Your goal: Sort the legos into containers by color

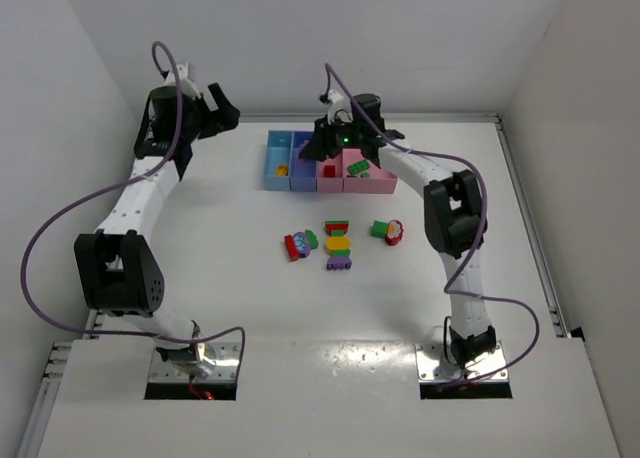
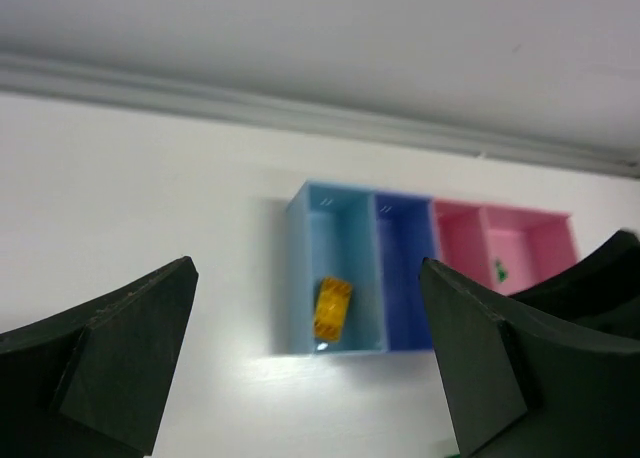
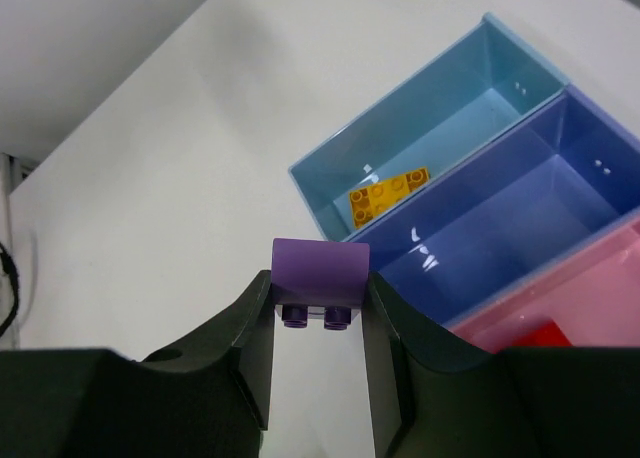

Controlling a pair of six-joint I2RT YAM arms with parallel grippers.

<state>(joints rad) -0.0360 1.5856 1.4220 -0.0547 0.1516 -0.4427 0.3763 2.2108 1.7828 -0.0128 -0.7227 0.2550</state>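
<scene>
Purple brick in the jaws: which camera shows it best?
Right wrist: the purple brick fills the middle, pinched between the jaws. From above, the right arm hides part of it; the left wrist view misses it.

- A row of 4 joined bins [image 1: 330, 185] is set at the far middle of the table [image 1: 230, 278].
- 1 brick [image 2: 332, 308] is laid in the leftmost bin [image 2: 345, 228]; more are seen in the third bin [image 1: 330, 186] and the widest bin [image 1: 385, 183].
- In front of the row, a left clump [image 1: 300, 244], a middle stack [image 1: 338, 246] and a right clump [image 1: 388, 231] are spread.
- The right gripper [image 3: 318, 308] is placed above the row, with 1 held brick [image 3: 320, 273] clamped between its fingers.
- The left gripper [image 2: 307, 278] is raised to the left of the row.
</scene>
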